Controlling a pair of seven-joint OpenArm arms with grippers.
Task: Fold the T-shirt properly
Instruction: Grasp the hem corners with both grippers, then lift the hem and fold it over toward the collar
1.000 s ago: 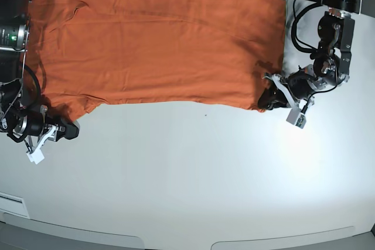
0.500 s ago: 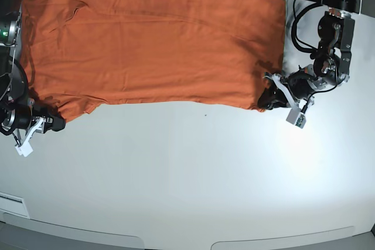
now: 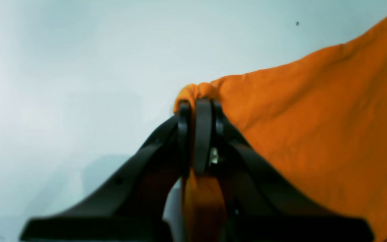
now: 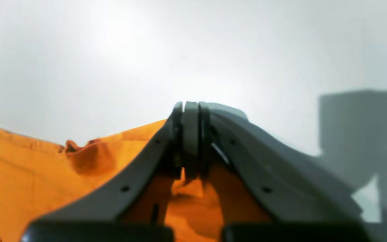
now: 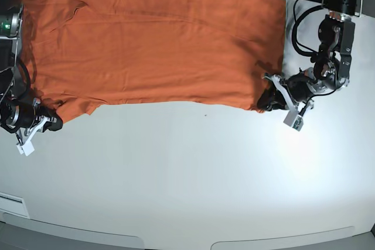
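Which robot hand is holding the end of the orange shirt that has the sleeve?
The right hand, at the left edge of the base view, pinches the T-shirt at its sleeve end. The left hand grips a plain corner at the other end.

1. White tabletop (image 5: 193,174), smooth, brightly lit at its right side.
2. Orange T-shirt (image 5: 158,45) spread flat across the far half.
3. Small dark speck (image 5: 205,115) just beside the shirt's near edge.

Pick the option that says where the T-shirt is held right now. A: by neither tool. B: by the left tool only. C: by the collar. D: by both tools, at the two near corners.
D: the left tool and the right tool are each shut on a near corner of the T-shirt.
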